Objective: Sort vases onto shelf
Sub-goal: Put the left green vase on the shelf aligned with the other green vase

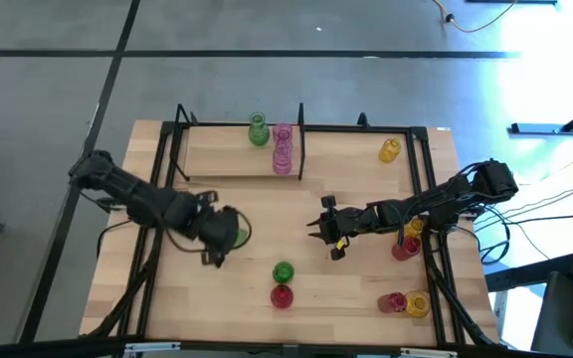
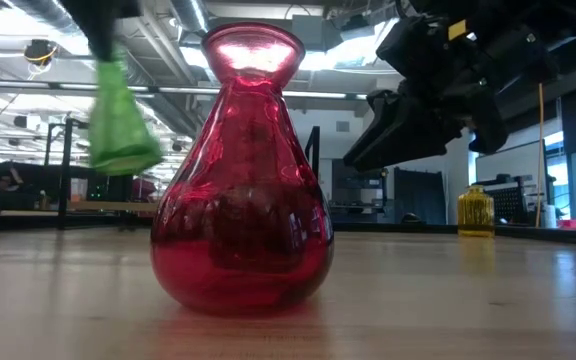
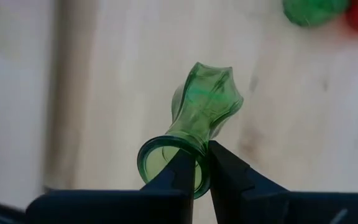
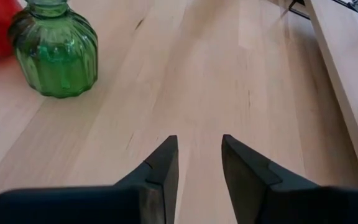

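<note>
So the left gripper is pinching a green vase by its rim, lifted off the table; the shelf sits at about 12 o'clock from it. Right gripper waits parted, empty.

Light-wood table top, grey floor, cables

Three vases on shelf, others on table
</note>
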